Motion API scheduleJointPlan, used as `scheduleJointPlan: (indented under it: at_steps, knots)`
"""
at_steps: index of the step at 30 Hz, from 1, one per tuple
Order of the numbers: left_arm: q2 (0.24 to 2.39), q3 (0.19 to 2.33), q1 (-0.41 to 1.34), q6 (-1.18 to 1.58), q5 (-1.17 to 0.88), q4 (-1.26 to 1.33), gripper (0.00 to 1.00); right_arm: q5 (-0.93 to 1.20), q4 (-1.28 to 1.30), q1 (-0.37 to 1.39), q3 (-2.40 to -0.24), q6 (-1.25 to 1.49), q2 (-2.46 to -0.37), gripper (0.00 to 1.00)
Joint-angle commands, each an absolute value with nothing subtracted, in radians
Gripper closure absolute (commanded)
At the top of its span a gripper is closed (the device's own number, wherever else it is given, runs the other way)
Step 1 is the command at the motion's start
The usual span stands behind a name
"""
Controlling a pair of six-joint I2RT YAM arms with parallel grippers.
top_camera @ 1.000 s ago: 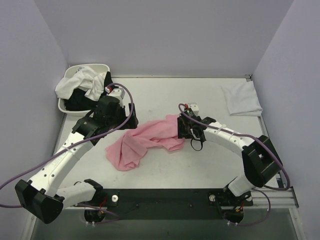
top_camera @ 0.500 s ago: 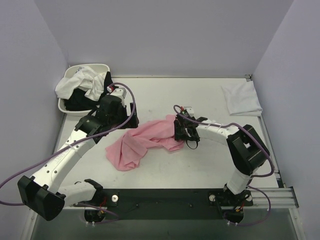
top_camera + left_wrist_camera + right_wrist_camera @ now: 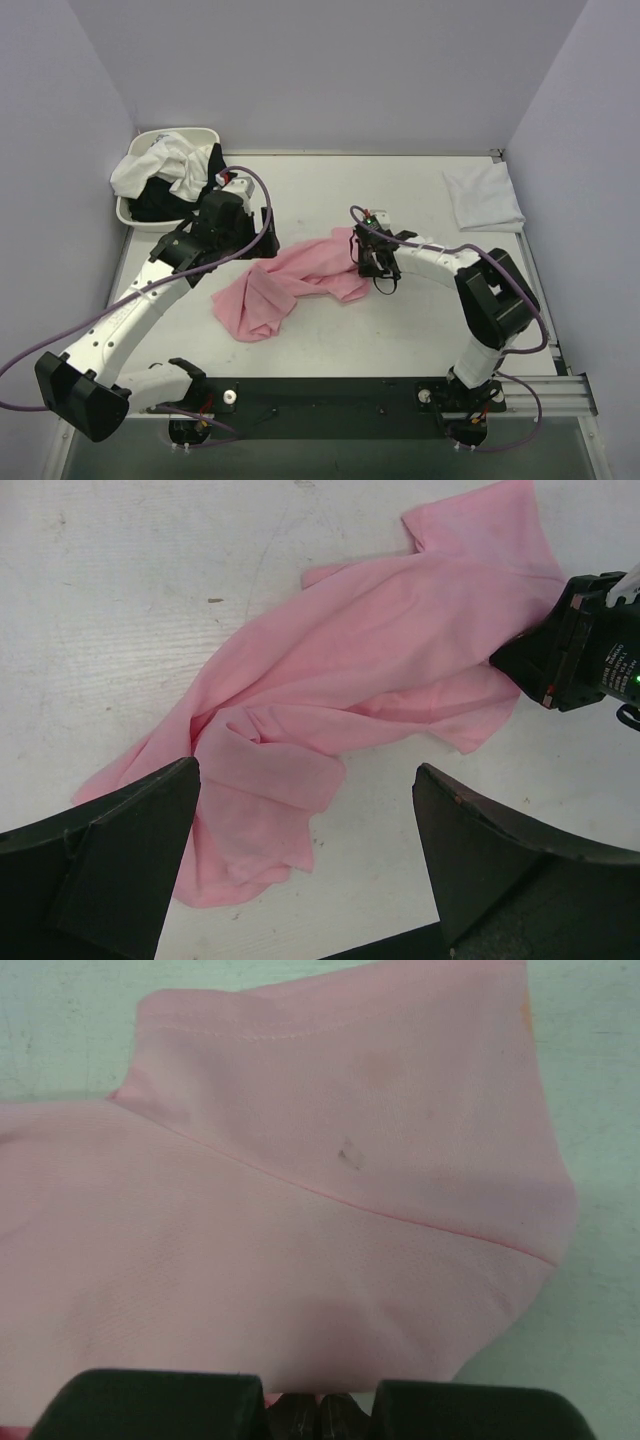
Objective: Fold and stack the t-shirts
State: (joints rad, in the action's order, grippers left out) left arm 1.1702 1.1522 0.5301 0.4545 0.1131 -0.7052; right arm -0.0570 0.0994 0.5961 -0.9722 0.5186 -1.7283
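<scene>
A plain light pink t-shirt (image 3: 290, 280) lies crumpled in the middle of the table. My right gripper (image 3: 364, 262) is low at its right edge and shut on the cloth; in the right wrist view the pink t-shirt (image 3: 330, 1210) runs straight into the closed right gripper (image 3: 320, 1415). My left gripper (image 3: 260, 240) hovers over the shirt's upper left part. The left wrist view shows the left gripper (image 3: 305, 860) wide open above the pink t-shirt (image 3: 380, 650), holding nothing, with the right gripper (image 3: 580, 655) at the shirt's far edge.
A white oval basin (image 3: 190, 133) at the back left holds a white shirt (image 3: 160, 165) and a black one (image 3: 155, 200). A folded white t-shirt (image 3: 483, 197) lies at the back right, near the table's right edge. Grey walls enclose three sides.
The right gripper slid a little left onto the pink shirt's edge and closed on it. The left arm has barely moved and stays open.
</scene>
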Motion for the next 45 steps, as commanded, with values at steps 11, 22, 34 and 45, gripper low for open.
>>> scheduleJointPlan:
  at_steps: [11, 22, 34, 45]
  knots:
    - [1.121, 1.092, 0.707, 0.446, 0.0, -0.611, 0.03, -0.305, 0.633, 0.618, -1.187, 0.434, -1.066, 1.0]
    - [1.414, 1.149, 1.29, 0.603, 0.37, -0.591, 0.03, -0.31, 0.646, 0.621, -1.069, 0.477, -1.005, 1.0]
    - [1.753, 1.328, 1.407, 0.799, 0.577, -0.773, 0.02, -0.301, 0.646, 0.62, -1.031, 0.476, -0.953, 1.0]
    - [1.776, 1.246, 1.361, 0.911, 0.575, -0.681, 0.07, -0.301, 0.646, 0.62, -1.011, 0.463, -0.911, 1.0]
